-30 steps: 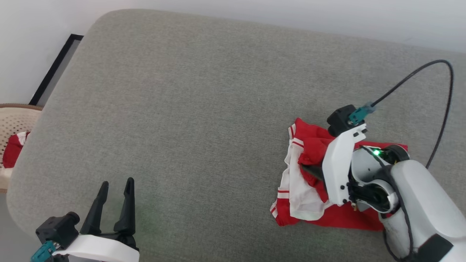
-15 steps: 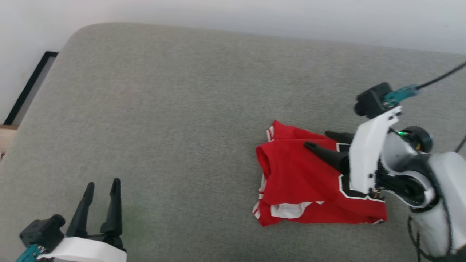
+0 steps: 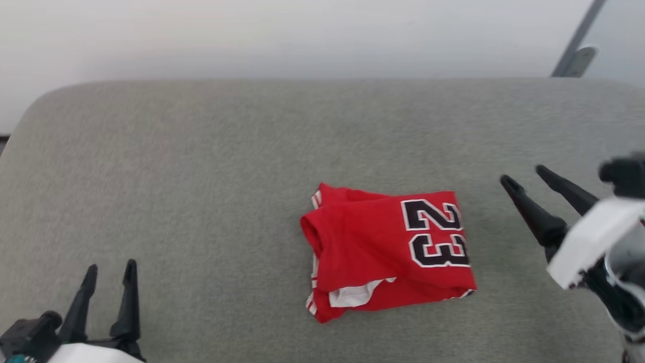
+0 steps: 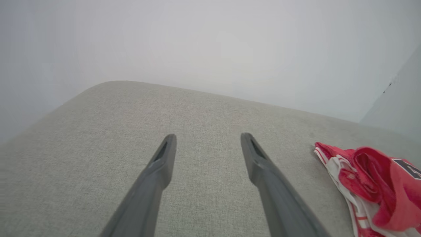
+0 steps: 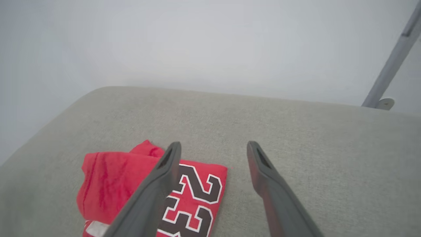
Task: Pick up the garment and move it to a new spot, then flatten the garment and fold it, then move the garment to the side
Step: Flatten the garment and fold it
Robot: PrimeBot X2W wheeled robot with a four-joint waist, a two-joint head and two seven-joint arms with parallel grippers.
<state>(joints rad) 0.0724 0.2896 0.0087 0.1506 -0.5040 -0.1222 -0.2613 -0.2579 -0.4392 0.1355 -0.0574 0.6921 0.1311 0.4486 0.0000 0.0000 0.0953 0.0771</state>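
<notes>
Both left pincer [image 3: 111, 265] and right pincer [image 3: 522, 174] gape empty, flanking folded red garment [image 3: 373, 247] on woven cushion [image 3: 201, 176].

- Garment [image 3: 370, 247]: red jersey-style shirt, folded into a compact, roughly rectangular bundle.
- Lies flat on the grey cushion [image 3: 201, 176], a little right of its middle in the head view.
- Bears a black "23" outlined in white on the top layer, toward the bundle's right end, turned sideways in the head view.
- Bulges in a rounded, loosely rolled fold at the left end.
- Shows red-and-white striped trim along the left edge and a patch of white fabric under the top layer at the near edge.
</notes>
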